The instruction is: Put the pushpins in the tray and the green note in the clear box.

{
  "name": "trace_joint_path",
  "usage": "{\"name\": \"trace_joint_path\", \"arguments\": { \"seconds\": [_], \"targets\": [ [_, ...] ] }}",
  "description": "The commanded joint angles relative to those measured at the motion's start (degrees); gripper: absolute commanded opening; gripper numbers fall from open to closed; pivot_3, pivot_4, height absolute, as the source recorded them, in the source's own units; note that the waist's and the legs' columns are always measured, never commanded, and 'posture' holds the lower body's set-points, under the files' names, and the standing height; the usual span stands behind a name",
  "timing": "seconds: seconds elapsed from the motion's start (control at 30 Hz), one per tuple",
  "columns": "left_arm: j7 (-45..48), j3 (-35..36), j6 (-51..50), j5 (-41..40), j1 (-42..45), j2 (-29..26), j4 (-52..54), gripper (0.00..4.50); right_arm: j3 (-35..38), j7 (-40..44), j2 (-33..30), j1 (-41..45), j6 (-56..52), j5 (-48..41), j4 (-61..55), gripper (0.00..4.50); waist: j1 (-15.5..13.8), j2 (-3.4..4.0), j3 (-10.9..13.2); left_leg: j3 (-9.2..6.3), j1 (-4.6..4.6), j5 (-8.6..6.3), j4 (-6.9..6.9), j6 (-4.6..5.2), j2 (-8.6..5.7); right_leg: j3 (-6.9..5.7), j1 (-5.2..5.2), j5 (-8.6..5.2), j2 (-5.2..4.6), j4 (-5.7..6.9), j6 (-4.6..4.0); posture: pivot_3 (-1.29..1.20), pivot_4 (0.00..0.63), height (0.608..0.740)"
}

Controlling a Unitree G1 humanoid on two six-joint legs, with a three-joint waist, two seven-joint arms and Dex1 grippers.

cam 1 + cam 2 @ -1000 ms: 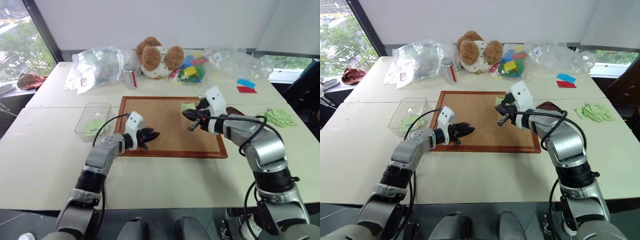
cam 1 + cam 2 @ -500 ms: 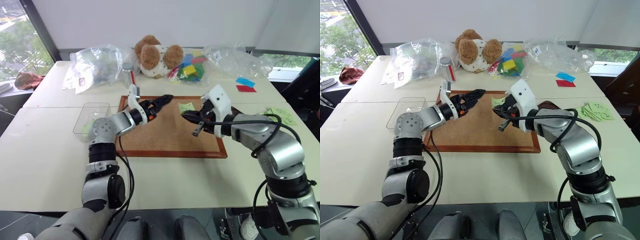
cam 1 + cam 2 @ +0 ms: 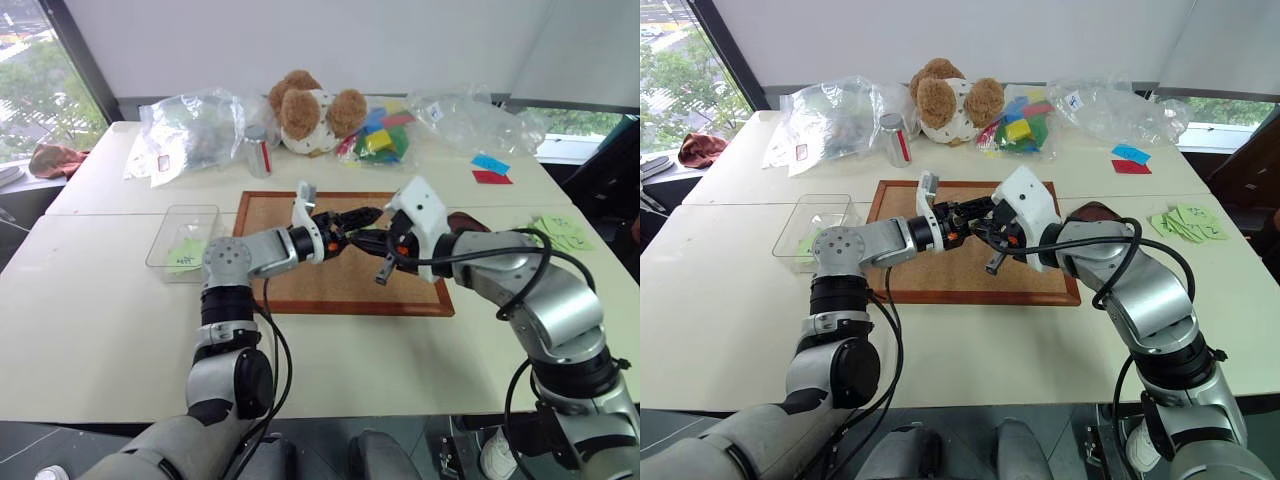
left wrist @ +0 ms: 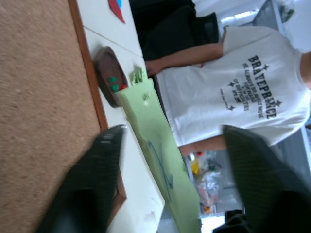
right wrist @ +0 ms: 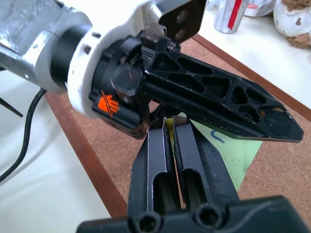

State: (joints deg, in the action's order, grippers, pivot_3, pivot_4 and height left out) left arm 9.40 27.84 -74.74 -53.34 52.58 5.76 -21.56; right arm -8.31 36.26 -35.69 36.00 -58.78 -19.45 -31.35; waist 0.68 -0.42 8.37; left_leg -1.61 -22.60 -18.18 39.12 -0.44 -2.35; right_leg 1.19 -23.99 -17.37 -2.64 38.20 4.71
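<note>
Above the corkboard (image 3: 300, 285), my right gripper (image 3: 372, 238) is shut on the green note (image 5: 238, 155), whose edge is pinched between its fingers (image 5: 158, 145). My left gripper (image 3: 365, 218) has reached across and reaches past its fingertips. It is open, with one finger on each side of the green note (image 4: 155, 141) and neither touching the paper. The tray (image 3: 467, 222) sits just off the board's right edge with small green and red pushpins (image 4: 112, 80) in it. The clear box (image 3: 185, 240) stands left of the board.
A light-green slip (image 3: 185, 258) lies in the clear box. More green slips (image 3: 560, 232) lie at the far right. Plastic bags (image 3: 195, 130), a can (image 3: 262, 155), a plush bear (image 3: 315, 112) and coloured blocks line the back. A person in a white T-shirt (image 4: 243, 92) stands beyond the table.
My left gripper swung up and to the right from the board's front edge, rolled over, and now straddles the note. My right gripper drew slightly back, still holding the note.
</note>
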Motion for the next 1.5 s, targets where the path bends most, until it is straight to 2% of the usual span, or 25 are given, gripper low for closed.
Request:
{"name": "trace_joint_path", "arguments": {
  "seconds": [0.03,0.1,0.13,0.37,0.7,0.83,1.0,1.1,1.33,1.5],
  "targets": [
    [-0.86,0.32,-0.34,-2.48,0.71,0.24,2.1,1.25,0.56,-0.22,-0.45,1.01,0.73,-0.43,-2.17,0.0,-0.04,0.0,0.0,0.0,0.0,0.0,0.0,0.0,0.0,0.0,0.0,0.0,0.0,0.0,0.0,0.0,0.15,0.74],
    [-1.43,0.56,-0.42,-3.16,0.42,0.25,2.32,0.25,0.56,-0.33,-0.39,1.02,0.64,-0.5,-2.27,0.0,-0.05,0.0,0.0,0.0,0.0,0.0,0.0,0.0,0.0,0.0,0.0,0.0,0.0,0.0,0.0,0.0,0.15,0.74],
    [-1.78,0.65,-0.51,-3.52,0.26,0.26,2.52,0.05,0.58,-0.36,-0.38,1.04,0.62,-0.52,-2.28,0.0,-0.05,0.0,0.0,0.0,0.0,0.0,0.0,0.0,0.0,0.0,0.0,0.0,0.0,0.0,0.0,0.0,0.15,0.74],
    [-4.65,1.56,-0.21,-4.9,-1.53,-0.34,3.43,0.05,1.99,-0.49,-0.82,2.8,0.19,-0.72,-1.59,0.0,0.0,0.0,0.0,0.0,0.0,0.0,0.0,0.0,0.0,0.0,0.0,0.0,0.0,0.0,0.0,0.0,0.15,0.74],
    [-3.76,0.65,5.5,-3.28,-3.33,-2.26,0.47,0.05,6.39,-1.21,-1.91,5.93,-3.23,-3.23,-1.26,0.0,-0.15,0.0,0.0,0.0,-0.01,0.01,0.0,-0.01,-0.02,0.0,-0.01,0.0,0.0,0.0,0.0,0.0,0.15,0.74],
    [-5.16,2.51,7.84,-5.31,-2.46,-1.81,0.9,0.05,10.41,-3.21,-3.75,4.52,0.12,-0.06,8.4,0.0,-0.15,0.0,0.0,0.0,-0.01,0.01,0.01,-0.01,-0.02,0.01,0.01,0.0,0.0,-0.01,0.0,0.0,0.15,0.74],
    [-7.93,4.76,10.55,-8.3,-1.62,-1.12,2.69,0.05,13.3,-8.4,-4.73,4.8,10.56,6.29,31.54,0.0,-0.16,-0.01,0.0,0.05,0.0,0.01,0.02,-0.01,-0.04,0.04,0.03,0.0,-0.01,0.0,0.0,0.0,0.15,0.74],
    [-9.52,5.23,11.66,-9.68,-1.65,-0.93,3.82,0.05,12.6,-9.32,-5.05,6.41,17.96,9.7,42.52,0.0,-0.06,0.0,0.0,0.07,0.0,0.01,-0.02,-0.01,-0.03,0.04,-0.03,0.0,-0.01,0.03,0.0,0.0,0.15,0.74],
    [-12.31,4.96,12.97,-12.82,-2.84,-0.75,6.18,0.05,12.72,-10.49,-3.82,10.96,28.79,13.04,62.8,0.0,0.12,0.0,0.0,0.2,0.01,0.03,0.02,-0.05,-0.03,0.14,-0.11,0.0,0.01,0.15,0.0,0.0,0.15,0.74],
    [-13.15,3.81,13.34,-13.69,-4.25,-0.8,7.54,0.05,12.85,-9.93,-2.66,12.27,33.59,13.56,71.45,0.0,-0.01,0.0,0.0,0.19,0.03,0.03,0.02,-0.05,-0.03,0.14,-0.06,0.0,0.01,0.14,0.0,0.0,0.15,0.74]
  ]
}}
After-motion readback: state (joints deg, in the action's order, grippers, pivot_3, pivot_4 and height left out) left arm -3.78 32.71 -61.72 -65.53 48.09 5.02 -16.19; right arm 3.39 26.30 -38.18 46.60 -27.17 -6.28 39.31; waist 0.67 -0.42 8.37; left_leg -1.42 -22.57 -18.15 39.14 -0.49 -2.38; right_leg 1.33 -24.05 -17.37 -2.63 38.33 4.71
